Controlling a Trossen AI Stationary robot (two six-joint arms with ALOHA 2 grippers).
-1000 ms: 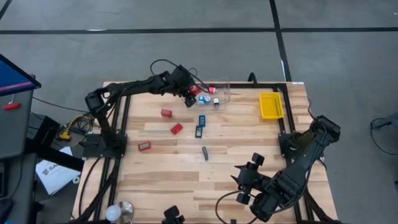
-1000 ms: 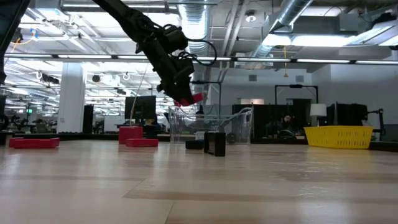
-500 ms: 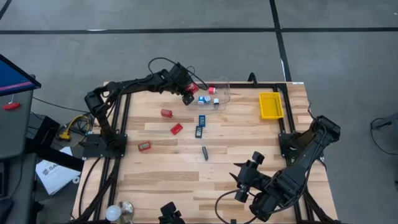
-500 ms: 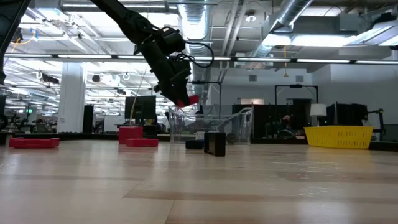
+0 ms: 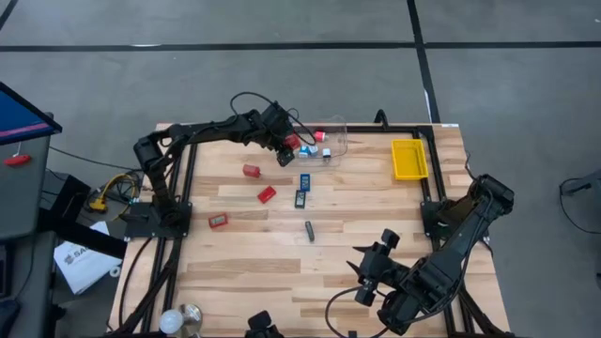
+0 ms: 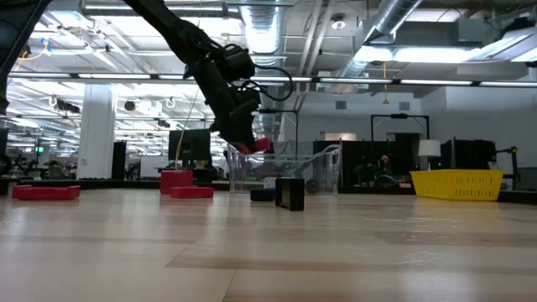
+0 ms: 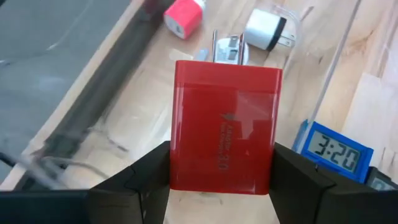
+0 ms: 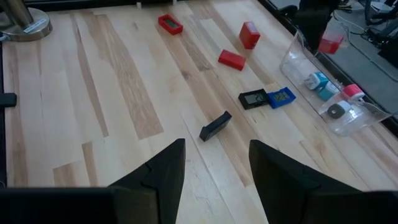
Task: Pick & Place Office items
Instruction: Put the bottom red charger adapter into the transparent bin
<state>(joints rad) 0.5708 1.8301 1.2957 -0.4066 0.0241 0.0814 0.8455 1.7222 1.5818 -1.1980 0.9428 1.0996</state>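
Red charger block (image 7: 224, 124), glossy hard plastic with metal prongs, hangs clamped in the left jaws (image 5: 285, 148) just over the near rim of the clear tub (image 5: 336, 150). I'd carry it further over the tub's middle and lower it before letting go, since a smooth block bounces. The right jaws (image 8: 211, 165), parted and holding nothing, wait over the counter (image 5: 254, 263) well apart from the tub.

We see a clear plastic tub (image 5: 331, 143) at the table's (image 5: 254, 263) far edge; a yellow tray (image 5: 408, 158) sits well apart; a white bulb (image 5: 171, 323) lies by a near corner.
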